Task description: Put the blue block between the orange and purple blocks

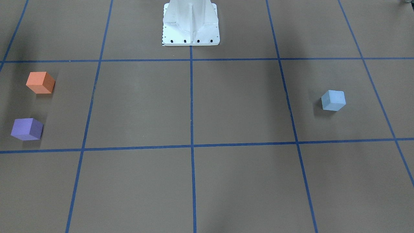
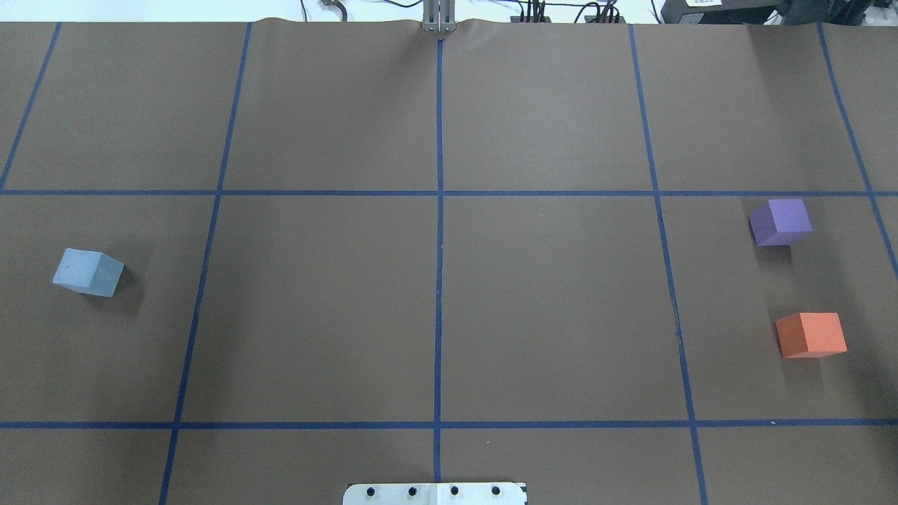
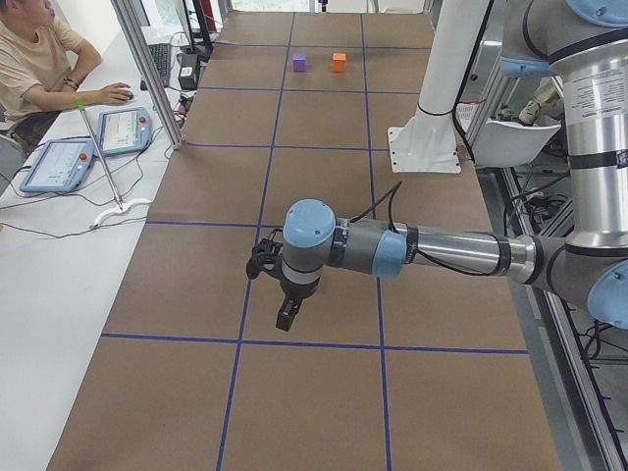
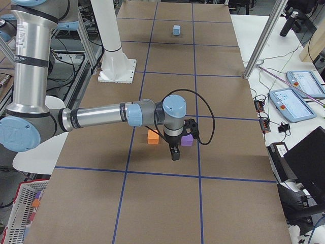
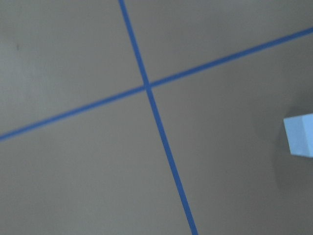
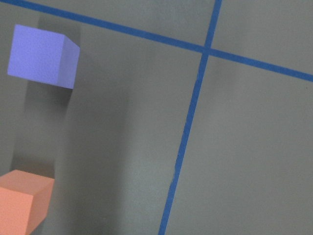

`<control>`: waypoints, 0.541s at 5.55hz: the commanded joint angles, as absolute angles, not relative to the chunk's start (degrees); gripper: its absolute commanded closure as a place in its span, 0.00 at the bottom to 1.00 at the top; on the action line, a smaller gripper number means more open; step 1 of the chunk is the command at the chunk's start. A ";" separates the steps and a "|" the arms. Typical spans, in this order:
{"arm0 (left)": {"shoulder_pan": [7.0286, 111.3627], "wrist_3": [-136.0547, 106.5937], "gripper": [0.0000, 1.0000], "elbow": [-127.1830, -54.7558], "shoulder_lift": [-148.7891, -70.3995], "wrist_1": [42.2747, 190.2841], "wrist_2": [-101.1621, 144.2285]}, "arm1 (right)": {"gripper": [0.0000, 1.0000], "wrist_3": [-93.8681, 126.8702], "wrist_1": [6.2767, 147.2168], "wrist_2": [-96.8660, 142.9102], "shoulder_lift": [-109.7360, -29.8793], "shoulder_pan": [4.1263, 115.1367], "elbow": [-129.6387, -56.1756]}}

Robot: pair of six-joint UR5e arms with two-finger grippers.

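The left arm (image 3: 451,250) is reaching out from its upright upper section at the right edge of the exterior left view, its forearm lying level above the table (image 3: 324,392); the left wrist (image 3: 309,231), capped in blue, is bending downward at the forearm's end; the left gripper (image 3: 286,319) is hanging beneath it, pointing straight down and hovering off the table; whether its fingers are parted cannot be told from this side view; the right arm (image 4: 96,117) is showing a matching pose in the exterior right view, its upper section standing vertical and its forearm stretching level; the right wrist (image 4: 173,109) is turning downward; the right gripper (image 4: 174,154) is pointing down above the table, its finger spacing likewise unreadable.
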State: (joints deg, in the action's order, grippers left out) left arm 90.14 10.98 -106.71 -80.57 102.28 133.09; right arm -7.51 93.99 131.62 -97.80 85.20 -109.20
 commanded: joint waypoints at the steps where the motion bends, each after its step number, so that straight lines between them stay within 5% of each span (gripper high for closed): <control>1: 90.09 10.90 0.00 -104.25 -82.09 113.57 134.90 | 0.00 -7.56 91.95 131.66 -95.72 85.34 -109.78; 3: 89.13 6.79 0.00 -101.87 -83.31 114.87 138.95 | 0.00 -5.29 84.06 131.92 -95.98 85.34 -106.54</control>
State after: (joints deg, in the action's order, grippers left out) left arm 89.74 8.74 -102.45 -82.72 114.25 138.00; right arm -6.68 87.34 131.86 -96.06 85.33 -107.79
